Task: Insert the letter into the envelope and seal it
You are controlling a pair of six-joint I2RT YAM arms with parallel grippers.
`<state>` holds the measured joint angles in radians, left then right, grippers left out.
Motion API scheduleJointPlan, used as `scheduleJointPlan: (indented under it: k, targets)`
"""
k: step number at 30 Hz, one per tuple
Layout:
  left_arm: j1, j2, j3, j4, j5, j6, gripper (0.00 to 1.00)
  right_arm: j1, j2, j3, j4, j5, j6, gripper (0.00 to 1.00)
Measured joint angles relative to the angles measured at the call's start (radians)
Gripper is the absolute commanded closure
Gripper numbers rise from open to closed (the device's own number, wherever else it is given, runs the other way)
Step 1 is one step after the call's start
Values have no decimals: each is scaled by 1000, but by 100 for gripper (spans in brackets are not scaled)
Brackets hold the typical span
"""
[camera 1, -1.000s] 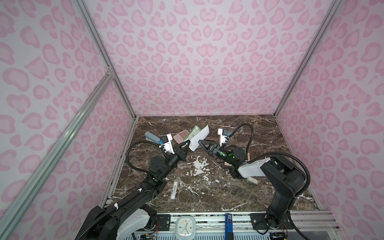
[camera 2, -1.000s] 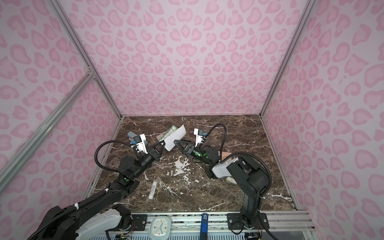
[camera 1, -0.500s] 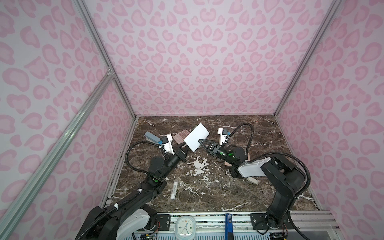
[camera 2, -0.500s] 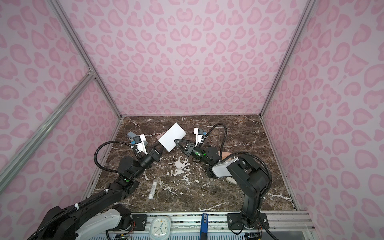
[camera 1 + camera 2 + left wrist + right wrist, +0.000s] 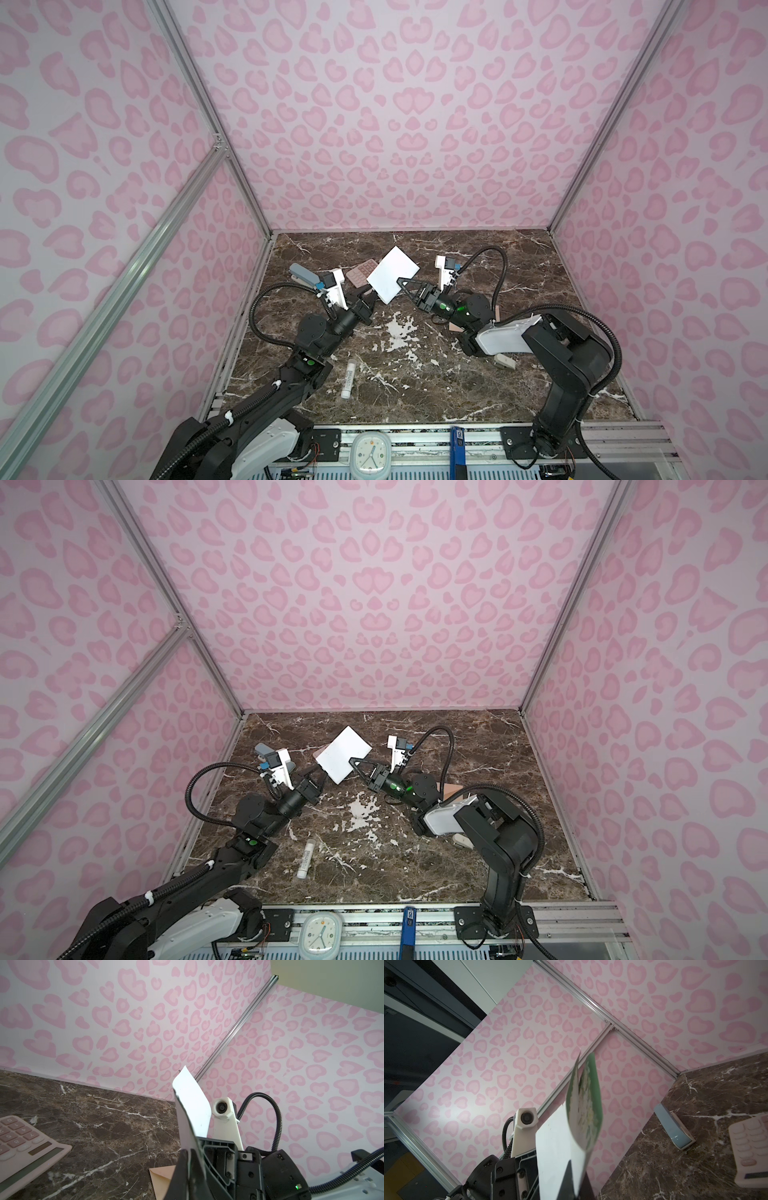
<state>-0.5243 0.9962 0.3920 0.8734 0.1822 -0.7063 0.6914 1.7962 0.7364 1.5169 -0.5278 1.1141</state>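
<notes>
The right hand (image 5: 399,282) was pinched shut on the letter (image 5: 392,272), sheet tilted above the desk (image 5: 532,266); the left hand (image 5: 371,296) sat at its corner, grip impossible to judge.

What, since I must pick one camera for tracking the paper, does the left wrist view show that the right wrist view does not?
Only the left wrist view shows a corner of the envelope lying on the marble table. Only the right wrist view shows the green patterned face of the letter and a blue-grey object on the table. Both show the letter raised off the table and the pink calculator.
</notes>
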Motion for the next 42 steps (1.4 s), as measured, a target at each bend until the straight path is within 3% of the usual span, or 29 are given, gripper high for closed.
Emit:
scheduleJointPlan:
  k: [4,7,12,15,19,23,28,34,42]
  targets:
    - [0,-54,20,-92,-16,37,44,-16,-17,-1,0,-11,0,100]
    - [0,-135,43,-209,-58,92,33,-45,-43,-16,-2,-26,-4,100]
    - [0,-307,80,-450,-185,220,25,-97,-164,-32,-148,-60,-104,100]
    - [0,-399,102,-574,-253,302,25,-102,-272,5,-382,-92,-272,100]
    - [0,-444,165,-711,-278,416,29,-97,-391,116,-776,-101,-594,100]
    - [0,-412,257,-828,-219,538,33,-97,-448,213,-1145,-72,-895,100]
    - [0,-337,356,-927,-96,677,33,-59,-489,277,-1458,23,-1195,100]
    - [0,-273,417,-1002,36,811,28,-23,-532,254,-1619,82,-1467,100]
    - [-1,-220,431,-1021,180,908,20,31,-553,257,-1713,76,-1654,100]
